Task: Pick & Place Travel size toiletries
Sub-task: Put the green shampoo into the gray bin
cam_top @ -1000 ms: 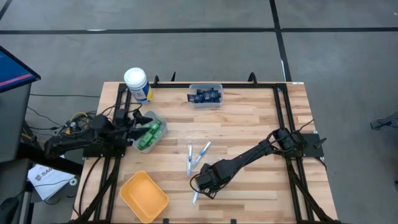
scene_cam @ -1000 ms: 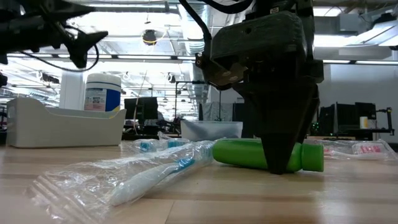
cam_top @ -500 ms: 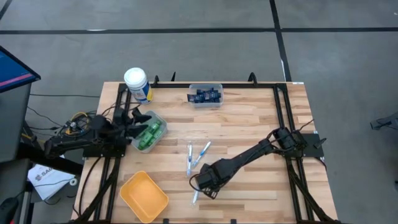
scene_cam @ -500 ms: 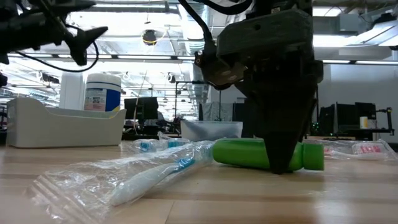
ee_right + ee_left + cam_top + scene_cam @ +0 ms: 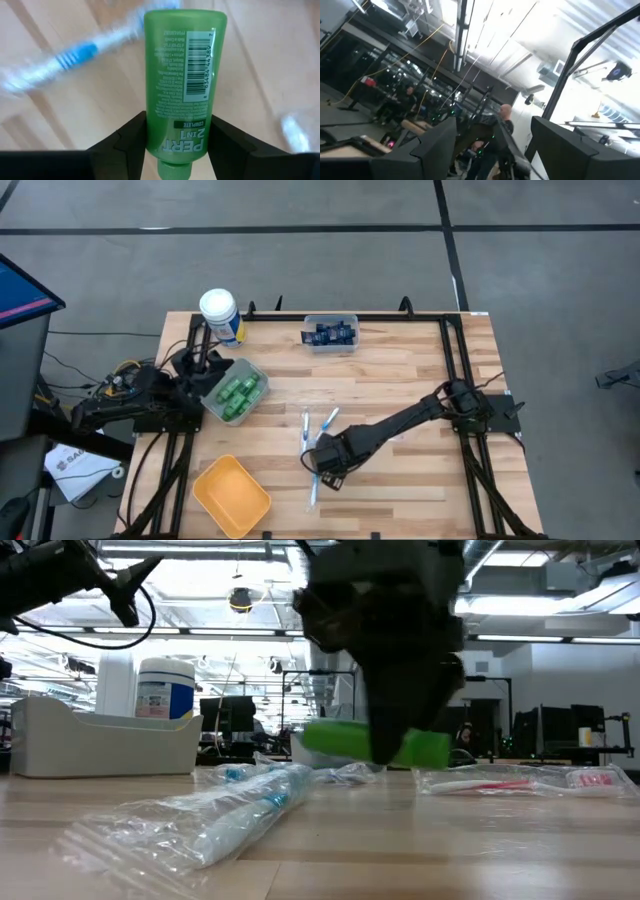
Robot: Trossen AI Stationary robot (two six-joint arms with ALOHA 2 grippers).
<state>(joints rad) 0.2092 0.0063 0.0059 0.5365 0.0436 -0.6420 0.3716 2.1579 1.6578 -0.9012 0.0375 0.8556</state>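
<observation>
Gripping a green bottle (image 5: 184,75) across its body, the right claw (image 5: 177,132) has both fingers closed against the sides near the cap end. In the low view the bottle (image 5: 375,743) hangs level, clear of the counter (image 5: 400,840). It looks light and stiff, but the smooth plastic may be slippery, so a hold across the flat middle seems safer than one at the tapered cap. Just below the claw lie wrapped toothbrushes (image 5: 318,432); their loose film (image 5: 200,820) is soft and would likely slide, so pinching the handle through it should work better. Farther away, the left claw (image 5: 196,367) hovers open and empty beside the bin (image 5: 222,380) of green bottles (image 5: 239,392). Beyond stand a canister (image 5: 220,312) and a clear bin (image 5: 330,332).
</observation>
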